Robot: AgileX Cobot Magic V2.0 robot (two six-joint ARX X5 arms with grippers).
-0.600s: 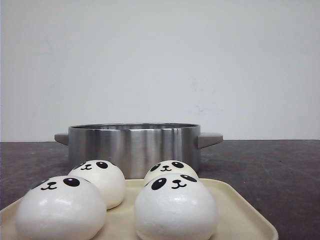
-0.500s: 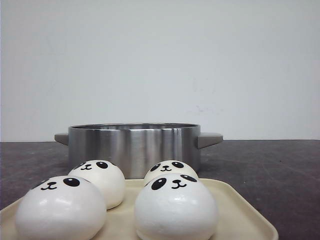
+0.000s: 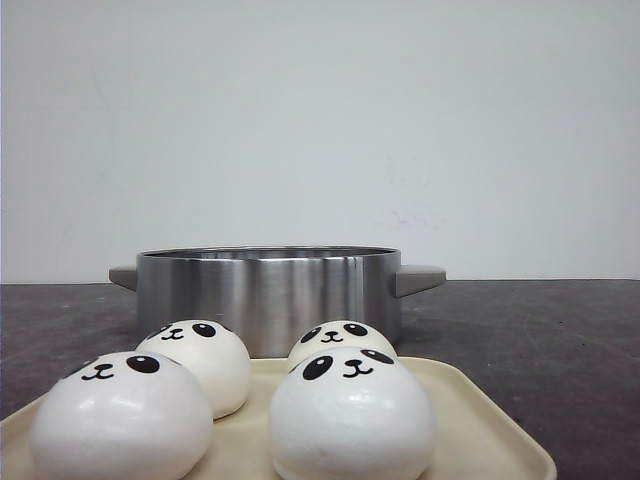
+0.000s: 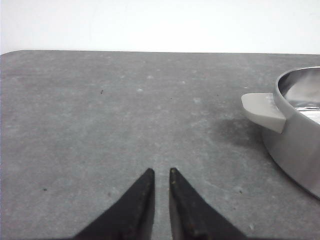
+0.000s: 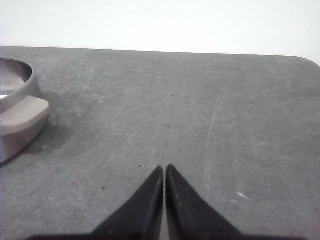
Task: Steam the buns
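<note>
Several glossy white buns with black panda faces sit on a cream tray (image 3: 485, 430) close to the front camera: one at the front left (image 3: 120, 420), one behind it (image 3: 205, 365), one at the front right (image 3: 350, 425), one behind that (image 3: 340, 338). Neither gripper shows in the front view. In the left wrist view my left gripper (image 4: 160, 171) hovers over bare tabletop, its black fingers drawn together with only a narrow slit and nothing between them. My right gripper (image 5: 164, 167) is shut and empty over bare tabletop. No bun shows in either wrist view.
A steel pot (image 3: 268, 295) with grey side handles stands just behind the tray. It shows at the edge of the left wrist view, pot (image 4: 300, 150), and of the right wrist view, pot (image 5: 17, 120). The dark grey table (image 3: 540, 320) ends at a white wall.
</note>
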